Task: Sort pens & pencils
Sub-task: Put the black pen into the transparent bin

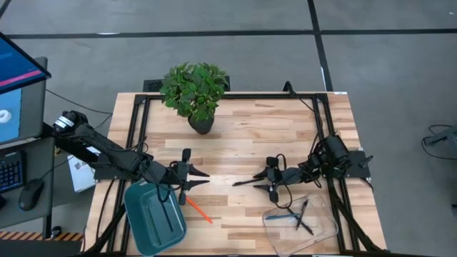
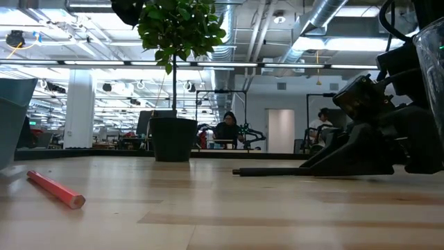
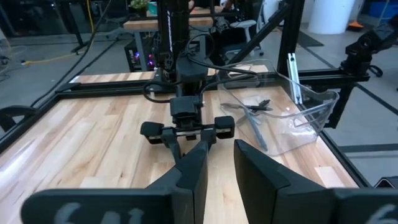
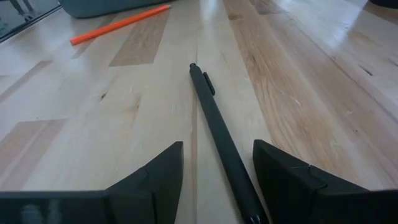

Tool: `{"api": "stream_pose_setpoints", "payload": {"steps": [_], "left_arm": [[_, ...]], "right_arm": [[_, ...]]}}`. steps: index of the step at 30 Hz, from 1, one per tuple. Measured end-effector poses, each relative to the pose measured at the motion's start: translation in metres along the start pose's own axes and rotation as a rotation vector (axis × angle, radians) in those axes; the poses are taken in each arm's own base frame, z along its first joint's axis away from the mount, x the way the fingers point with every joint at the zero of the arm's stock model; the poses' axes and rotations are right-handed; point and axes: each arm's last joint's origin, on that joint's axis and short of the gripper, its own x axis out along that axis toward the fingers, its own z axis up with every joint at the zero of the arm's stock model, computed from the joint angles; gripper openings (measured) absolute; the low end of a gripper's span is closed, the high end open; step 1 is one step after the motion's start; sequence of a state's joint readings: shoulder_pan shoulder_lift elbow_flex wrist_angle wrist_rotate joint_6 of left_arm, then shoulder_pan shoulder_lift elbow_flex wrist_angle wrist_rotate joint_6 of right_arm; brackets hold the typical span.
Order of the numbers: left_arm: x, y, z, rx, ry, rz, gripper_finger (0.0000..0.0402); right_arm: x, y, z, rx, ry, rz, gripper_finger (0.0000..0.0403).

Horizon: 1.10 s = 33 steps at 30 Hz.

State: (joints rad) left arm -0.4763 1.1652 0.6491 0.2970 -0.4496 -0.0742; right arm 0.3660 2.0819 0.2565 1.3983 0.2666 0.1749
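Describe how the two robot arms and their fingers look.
Both arms are dark, jointed and slim, with black cables looping along them. The left gripper and right gripper each end in two long, pointed black fingers with flat inner faces. I see faint markings on them.

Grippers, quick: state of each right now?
Left gripper: open, holding nothing, beside the teal tray.
Right gripper: open, low over the table, fingers either side of a black pen, not closed on it.

I see an orange pencil (image 1: 200,210), a black pen (image 4: 222,143), a teal tray (image 1: 153,218), and a light wood-grain tabletop (image 1: 243,135).
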Motion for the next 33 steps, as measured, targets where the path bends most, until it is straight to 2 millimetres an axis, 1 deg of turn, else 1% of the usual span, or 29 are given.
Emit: {"api": "stream_pose_setpoints", "payload": {"steps": [8, 12, 17, 28, 31, 33], "left_arm": [[0.0000, 0.0000, 0.0000, 0.000, 0.000, 0.000, 0.0071], [0.0000, 0.0000, 0.0001, 0.000, 0.000, 0.000, 0.0071], [0.0000, 0.0000, 0.0001, 0.000, 0.000, 0.000, 0.0071], [0.0000, 0.0002, -0.0021, 0.010, 0.021, 0.002, 0.0071], [0.0000, 0.0002, -0.0021, 0.010, 0.021, 0.002, 0.0071], [0.0000, 0.0002, -0.0020, 0.010, 0.021, 0.002, 0.0071]], "right_arm": [[0.0002, -0.0003, -0.0018, -0.006, 0.021, -0.004, 0.0216], [-0.0002, -0.0004, -0.0021, -0.006, 0.022, -0.005, 0.0205], [-0.0001, -0.0008, -0.0022, -0.006, 0.023, -0.007, 0.0169], [-0.0001, -0.0016, -0.0025, -0.002, 0.023, -0.023, 0.0070], [-0.0001, -0.0017, -0.0025, -0.002, 0.022, -0.029, 0.0055], [-0.0001, -0.0016, -0.0024, -0.002, 0.021, -0.029, 0.0053]]}}
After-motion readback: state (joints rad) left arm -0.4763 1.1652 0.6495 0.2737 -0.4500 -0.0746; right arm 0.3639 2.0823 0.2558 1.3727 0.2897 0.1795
